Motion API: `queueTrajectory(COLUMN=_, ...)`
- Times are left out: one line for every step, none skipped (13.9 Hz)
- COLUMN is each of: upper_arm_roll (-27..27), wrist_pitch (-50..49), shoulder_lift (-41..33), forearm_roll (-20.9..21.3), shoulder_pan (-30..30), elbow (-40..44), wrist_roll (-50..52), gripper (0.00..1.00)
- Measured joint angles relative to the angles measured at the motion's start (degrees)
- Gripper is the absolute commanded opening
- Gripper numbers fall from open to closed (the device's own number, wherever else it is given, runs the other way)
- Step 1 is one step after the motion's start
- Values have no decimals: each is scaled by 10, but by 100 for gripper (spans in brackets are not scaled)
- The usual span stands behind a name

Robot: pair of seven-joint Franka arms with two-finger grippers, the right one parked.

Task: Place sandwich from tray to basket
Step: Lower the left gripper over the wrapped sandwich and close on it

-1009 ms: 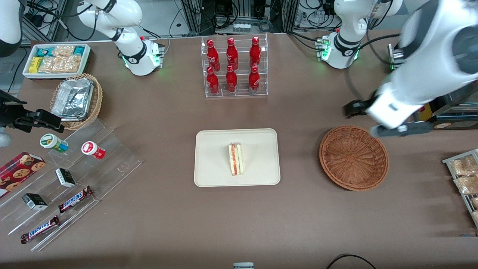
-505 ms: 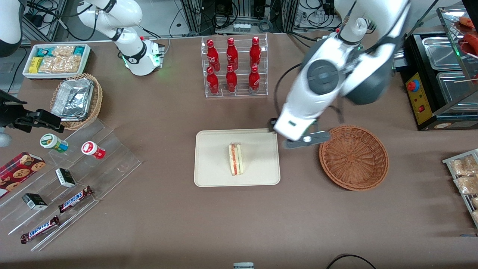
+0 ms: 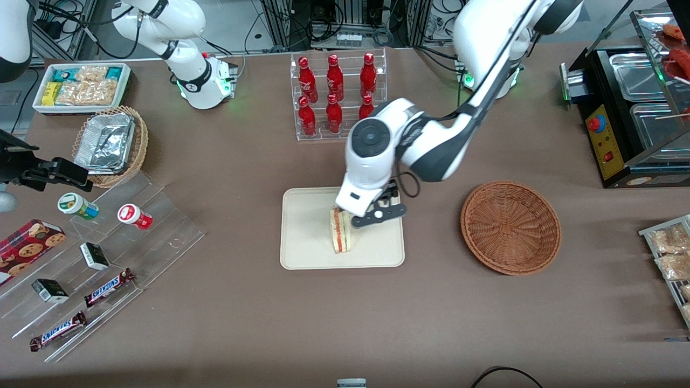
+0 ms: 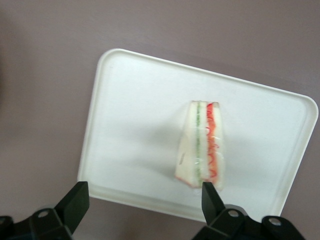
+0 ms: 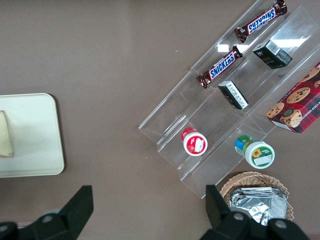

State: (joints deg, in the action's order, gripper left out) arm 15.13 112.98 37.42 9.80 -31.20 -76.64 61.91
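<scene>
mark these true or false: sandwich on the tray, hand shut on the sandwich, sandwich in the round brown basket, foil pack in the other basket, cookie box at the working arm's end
The sandwich lies on the white tray. True.
The hand is shut on the sandwich. False: it hovers above the tray with its fingers apart, holding nothing.
The round brown basket holds the sandwich. False: it holds nothing.
The foil pack sits in the other basket. True.
The cookie box is toward the working arm's end. False: it lies toward the parked arm's end.
</scene>
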Motion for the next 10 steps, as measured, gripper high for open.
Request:
queueTrajectory(upper_arm_roll=0, wrist_pitch=14, shoulder_lift=16, forearm_roll=5, shoulder_pan=-10, elbow=11, wrist_roll=6, gripper=99)
queueTrajectory(upper_arm_roll=-1, wrist_pitch=32, shoulder_lift=29, forearm_roll=11, shoulder_pan=-16, elbow=17, wrist_roll=8, gripper=99)
queueTrajectory(upper_arm_roll=-1, wrist_pitch=51, shoulder_lift=41, forearm_roll=23, shoulder_pan=-23, elbow=20, wrist_roll=8, gripper=99)
queueTrajectory(upper_arm_roll=-1, wrist_pitch=65, shoulder_lift=54, forearm_roll=40, shoulder_pan=-31, elbow=20, wrist_roll=8, gripper=99)
queueTrajectory(upper_arm_roll=-1, wrist_pitch=72, shoulder_lift=66, forearm_roll=56, shoulder_pan=-38, elbow=21, wrist_roll=10, gripper=99)
queueTrajectory(upper_arm_roll=-1, wrist_pitch=76, shoulder_lift=77, forearm_roll=66, shoulder_pan=-45, elbow=21, wrist_roll=12, gripper=99)
queueTrajectory(upper_arm_roll=-1, wrist_pitch=78, shoulder_lift=86, forearm_roll=71, shoulder_pan=-52, elbow=21, wrist_roll=12, gripper=99)
queueTrajectory(upper_arm_roll=-2, wrist_pitch=82, shoulder_lift=94, forearm_roll=73, shoulder_pan=-56, elbow=22, wrist_roll=13, gripper=99)
queueTrajectory(upper_arm_roll=-2, wrist_pitch=91, shoulder_lift=100, forearm_roll=76, shoulder_pan=-57, elbow=22, wrist_roll=13, gripper=98)
queueTrajectory(upper_arm_roll=-2, wrist_pitch=99, shoulder_lift=105, forearm_roll=79, shoulder_pan=-58, elbow=22, wrist_roll=14, gripper=93)
